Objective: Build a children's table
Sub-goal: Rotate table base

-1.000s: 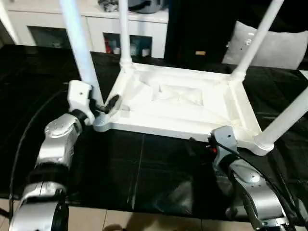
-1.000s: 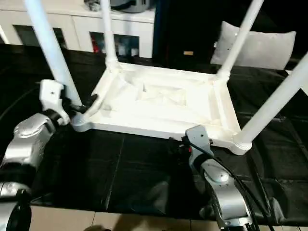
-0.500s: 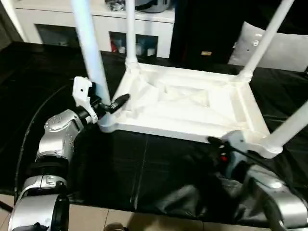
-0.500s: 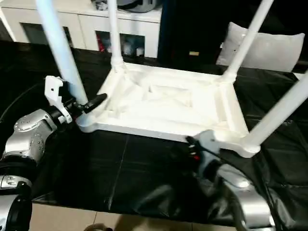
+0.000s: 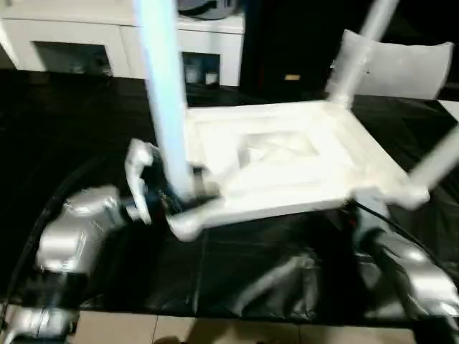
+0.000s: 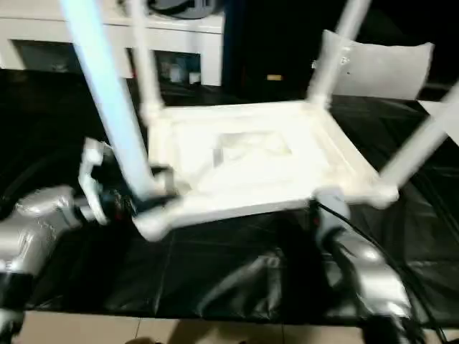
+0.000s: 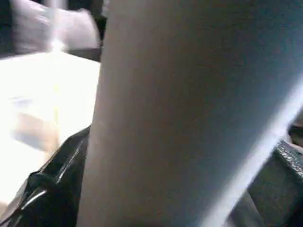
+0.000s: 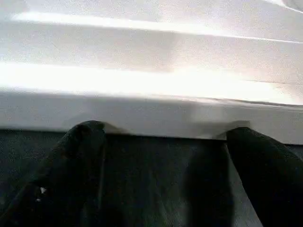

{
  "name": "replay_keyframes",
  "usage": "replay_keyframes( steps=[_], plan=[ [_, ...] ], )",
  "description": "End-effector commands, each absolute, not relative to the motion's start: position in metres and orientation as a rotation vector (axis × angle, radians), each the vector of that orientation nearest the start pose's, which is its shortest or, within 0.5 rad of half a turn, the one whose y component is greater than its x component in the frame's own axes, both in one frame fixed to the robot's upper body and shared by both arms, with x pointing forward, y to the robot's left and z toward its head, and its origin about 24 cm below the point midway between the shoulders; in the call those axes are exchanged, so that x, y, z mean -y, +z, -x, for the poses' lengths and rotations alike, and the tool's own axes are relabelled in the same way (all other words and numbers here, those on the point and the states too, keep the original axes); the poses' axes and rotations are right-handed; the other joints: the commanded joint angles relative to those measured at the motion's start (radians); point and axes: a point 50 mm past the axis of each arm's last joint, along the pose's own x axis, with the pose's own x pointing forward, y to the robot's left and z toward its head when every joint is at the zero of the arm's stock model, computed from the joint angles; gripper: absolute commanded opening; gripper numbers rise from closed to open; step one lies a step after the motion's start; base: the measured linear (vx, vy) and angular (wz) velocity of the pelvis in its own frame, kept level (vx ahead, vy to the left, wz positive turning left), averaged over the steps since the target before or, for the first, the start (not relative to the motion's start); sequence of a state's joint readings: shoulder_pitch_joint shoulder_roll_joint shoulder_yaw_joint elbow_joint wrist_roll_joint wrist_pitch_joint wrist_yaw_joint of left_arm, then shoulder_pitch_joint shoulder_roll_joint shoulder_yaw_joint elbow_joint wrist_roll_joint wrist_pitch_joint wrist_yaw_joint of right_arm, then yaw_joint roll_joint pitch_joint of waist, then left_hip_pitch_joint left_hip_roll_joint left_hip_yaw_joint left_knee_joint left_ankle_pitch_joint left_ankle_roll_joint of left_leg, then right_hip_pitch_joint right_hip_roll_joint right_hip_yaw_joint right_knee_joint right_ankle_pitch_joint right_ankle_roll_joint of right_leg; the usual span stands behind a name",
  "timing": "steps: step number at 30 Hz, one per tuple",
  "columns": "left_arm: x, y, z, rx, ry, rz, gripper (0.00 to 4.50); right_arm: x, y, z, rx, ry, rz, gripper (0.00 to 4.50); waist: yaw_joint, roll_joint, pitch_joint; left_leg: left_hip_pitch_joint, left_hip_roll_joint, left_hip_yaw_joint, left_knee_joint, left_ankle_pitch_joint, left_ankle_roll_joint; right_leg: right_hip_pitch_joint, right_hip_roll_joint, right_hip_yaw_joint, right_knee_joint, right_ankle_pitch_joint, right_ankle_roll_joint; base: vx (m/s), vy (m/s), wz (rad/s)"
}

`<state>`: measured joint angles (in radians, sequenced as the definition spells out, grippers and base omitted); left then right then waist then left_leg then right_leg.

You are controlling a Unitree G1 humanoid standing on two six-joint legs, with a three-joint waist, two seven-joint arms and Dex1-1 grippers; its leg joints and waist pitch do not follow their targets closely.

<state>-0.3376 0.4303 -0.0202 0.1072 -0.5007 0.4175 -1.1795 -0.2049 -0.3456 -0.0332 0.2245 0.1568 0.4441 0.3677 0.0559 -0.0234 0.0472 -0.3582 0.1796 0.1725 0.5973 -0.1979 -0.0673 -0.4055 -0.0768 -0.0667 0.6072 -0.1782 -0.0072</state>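
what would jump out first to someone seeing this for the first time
The upside-down white tabletop with its legs standing up, in the middle of the black-covered work surface. The near-left leg rises right in front of the camera, with the left gripper at its base. The right gripper faces the tabletop's near edge, its black fingers spread wide.

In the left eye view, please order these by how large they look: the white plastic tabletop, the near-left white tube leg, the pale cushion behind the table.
1. White ribbed plastic tabletop, lying upside down.
2. Near-left white tapered tube leg; nearness to the camera enlarges it.
3. Pale grey cushion, farthest away and cut by a leg, so its true size is unsure.
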Motion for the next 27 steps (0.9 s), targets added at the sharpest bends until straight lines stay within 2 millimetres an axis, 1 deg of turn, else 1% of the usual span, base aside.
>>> replay_keyframes(
  steps=[1,2,3,4,5,6,9,11,13,15,16,17,18,19,22,23,25,26,27],
  plan=[
    [-0.148,0.104,-0.269,-0.151,-1.366,0.185,4.47,0.201,0.028,-0.292,-0.417,0.315,0.093,4.5,0.001,0.003,-0.046,0.001,0.044,-0.014,-0.087,-0.273,-0.015,0.046,-0.065,0.049,-0.085,-0.372,-0.162,0.0,0.0,0.0],
    [-0.143,0.105,-0.264,-0.155,-1.394,0.199,4.47,0.196,0.029,-0.297,-0.408,0.331,0.097,4.5,-0.006,0.003,-0.047,0.0,0.045,-0.014,-0.085,-0.27,-0.014,0.047,-0.066,0.049,-0.082,-0.361,-0.17,0.0,0.0,0.0],
    [-0.137,0.107,-0.259,-0.153,-1.423,0.212,4.47,0.19,0.029,-0.301,-0.394,0.351,0.105,4.5,-0.011,-0.005,-0.048,-0.001,0.044,-0.014,-0.085,-0.261,-0.011,0.048,-0.065,0.048,-0.081,-0.357,-0.174,0.0,0.0,0.0],
    [-0.133,0.108,-0.257,-0.15,-1.437,0.216,4.47,0.186,0.03,-0.303,-0.39,0.365,0.104,4.5,-0.013,-0.004,-0.047,-0.002,0.044,-0.013,-0.084,-0.258,-0.009,0.048,-0.065,0.049,-0.081,-0.356,-0.177,0.0,0.0,0.0],
    [-0.13,0.109,-0.255,-0.148,-1.45,0.221,4.47,0.182,0.03,-0.306,-0.385,0.381,0.103,4.5,-0.019,-0.002,-0.048,-0.004,0.044,-0.014,-0.083,-0.253,-0.007,0.049,-0.065,0.049,-0.079,-0.352,-0.18,0.0,0.0,0.0],
    [-0.127,0.11,-0.253,-0.142,-1.46,0.222,4.47,0.178,0.03,-0.308,-0.38,0.395,0.107,4.5,-0.022,-0.005,-0.048,-0.006,0.044,-0.013,-0.083,-0.248,-0.006,0.05,-0.064,0.049,-0.08,-0.348,-0.18,0.0,0.0,0.0],
    [-0.116,0.111,-0.251,-0.125,-1.481,0.23,4.47,0.162,0.03,-0.316,-0.367,0.444,0.108,4.5,-0.029,-0.003,-0.049,-0.003,0.042,-0.01,-0.079,-0.232,0.002,0.048,-0.062,0.05,-0.079,-0.329,-0.186,0.0,0.0,0.0],
    [-0.112,0.111,-0.249,-0.125,-1.492,0.24,4.47,0.155,0.03,-0.319,-0.358,0.467,0.112,4.5,-0.03,-0.003,-0.049,-0.002,0.043,-0.01,-0.078,-0.228,0.001,0.048,-0.061,0.05,-0.079,-0.318,-0.187,0.0,0.0,0.0],
    [-0.105,0.114,-0.246,-0.122,-1.513,0.262,4.47,0.146,0.029,-0.322,-0.353,0.494,0.114,4.5,-0.031,-0.006,-0.05,-0.003,0.042,-0.009,-0.078,-0.223,0.001,0.05,-0.059,0.05,-0.077,-0.309,-0.19,0.0,0.0,0.0],
    [-0.099,0.116,-0.244,-0.113,-1.53,0.279,4.47,0.137,0.028,-0.324,-0.347,0.523,0.118,4.5,-0.03,-0.002,-0.05,0.002,0.044,-0.009,-0.078,-0.222,-0.001,0.049,-0.059,0.051,-0.074,-0.291,-0.2,0.0,0.0,0.0],
    [-0.096,0.117,-0.244,-0.108,-1.532,0.285,4.47,0.135,0.028,-0.324,-0.344,0.53,0.124,4.5,-0.032,-0.002,-0.05,0.001,0.044,-0.008,-0.078,-0.222,0.0,0.049,-0.058,0.051,-0.074,-0.285,-0.202,0.0,0.0,0.0],
    [-0.094,0.118,-0.244,-0.103,-1.536,0.291,4.47,0.133,0.028,-0.325,-0.343,0.533,0.128,4.5,-0.032,-0.005,-0.051,-0.001,0.044,-0.008,-0.077,-0.214,0.002,0.05,-0.058,0.051,-0.072,-0.274,-0.205,0.0,0.0,0.0],
    [-0.093,0.118,-0.244,-0.1,-1.538,0.296,4.47,0.132,0.027,-0.325,-0.343,0.534,0.13,4.5,-0.029,-0.003,-0.05,-0.001,0.043,-0.008,-0.078,-0.211,0.001,0.051,-0.058,0.051,-0.072,-0.27,-0.2,0.0,0.0,0.0],
    [-0.092,0.119,-0.244,-0.098,-1.54,0.299,4.47,0.132,0.027,-0.325,-0.343,0.535,0.131,4.5,-0.03,-0.004,-0.05,-0.001,0.043,-0.008,-0.078,-0.211,0.0,0.052,-0.057,0.051,-0.072,-0.269,-0.199,0.0,0.0,0.0],
    [-0.082,0.122,-0.243,-0.075,-1.565,0.329,4.47,0.128,0.024,-0.325,-0.342,0.545,0.135,4.5,-0.031,-0.005,-0.049,0.001,0.043,-0.007,-0.078,-0.225,-0.005,0.05,-0.056,0.051,-0.075,-0.28,-0.197,0.0,0.0,0.0],
    [-0.081,0.123,-0.243,-0.072,-1.564,0.332,4.47,0.128,0.024,-0.325,-0.341,0.547,0.136,4.5,-0.03,-0.003,-0.048,0.0,0.043,-0.009,-0.078,-0.23,-0.008,0.051,-0.057,0.051,-0.075,-0.288,-0.196,0.0,0.0,0.0],
    [-0.079,0.124,-0.243,-0.073,-1.572,0.343,4.47,0.126,0.023,-0.324,-0.338,0.556,0.137,4.5,-0.032,-0.007,-0.047,0.0,0.042,-0.01,-0.079,-0.241,-0.008,0.051,-0.056,0.05,-0.076,-0.297,-0.19,0.0,0.0,0.0],
    [-0.078,0.125,-0.243,-0.071,-1.576,0.349,4.47,0.126,0.022,-0.324,-0.337,0.559,0.138,4.5,-0.033,-0.005,-0.048,0.0,0.042,-0.01,-0.078,-0.247,-0.007,0.051,-0.056,0.05,-0.077,-0.308,-0.186,0.0,0.0,0.0],
    [-0.077,0.125,-0.243,-0.068,-1.576,0.352,4.47,0.126,0.022,-0.324,-0.336,0.56,0.139,4.5,-0.035,-0.007,-0.048,-0.001,0.042,-0.01,-0.078,-0.246,-0.007,0.052,-0.057,0.05,-0.077,-0.313,-0.183,0.0,0.0,0.0]
  ],
)
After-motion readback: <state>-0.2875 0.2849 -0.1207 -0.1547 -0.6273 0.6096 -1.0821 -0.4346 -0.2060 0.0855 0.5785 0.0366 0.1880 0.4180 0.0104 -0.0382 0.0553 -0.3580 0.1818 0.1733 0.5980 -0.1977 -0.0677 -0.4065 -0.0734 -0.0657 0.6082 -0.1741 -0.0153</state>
